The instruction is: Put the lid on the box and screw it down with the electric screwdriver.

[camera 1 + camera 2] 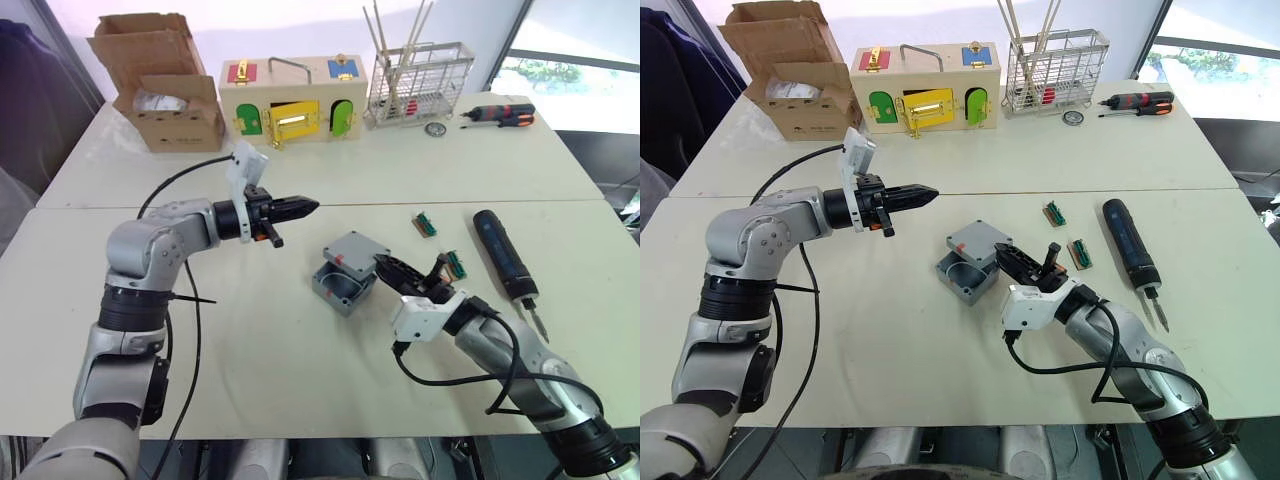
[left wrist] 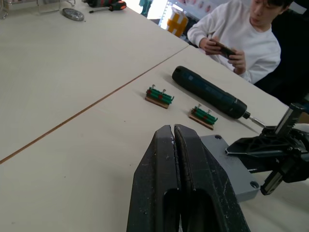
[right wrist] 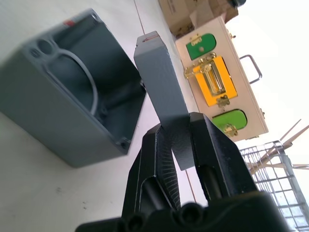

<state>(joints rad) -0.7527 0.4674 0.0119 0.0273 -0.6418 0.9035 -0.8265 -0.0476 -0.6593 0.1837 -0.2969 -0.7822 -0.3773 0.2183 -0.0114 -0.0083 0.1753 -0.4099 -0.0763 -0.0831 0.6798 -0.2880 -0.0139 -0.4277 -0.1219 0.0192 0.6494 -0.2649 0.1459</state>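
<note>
We see the right pincer [image 1: 1012,262] clamped on the lid [image 1: 978,243], which is held tilted over the open box [image 1: 964,276] on the desk [image 1: 890,340]. The left pincer [image 1: 300,208] hangs pressed shut and empty, well apart. The electric screwdriver [image 1: 505,256] lies near two green terminal blocks [image 2: 159,96]; nothing blocks the box.

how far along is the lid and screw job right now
Early stage. Done: the right gripper has picked up the lid, its fingers shut on one edge. In hand: the lid is tilted over the open box, held in the air, not yet seated. Left: lay it flat, then fetch the electric screwdriver, which lies untouched on the table, and drive the screws. The left gripper is shut and empty.
</note>
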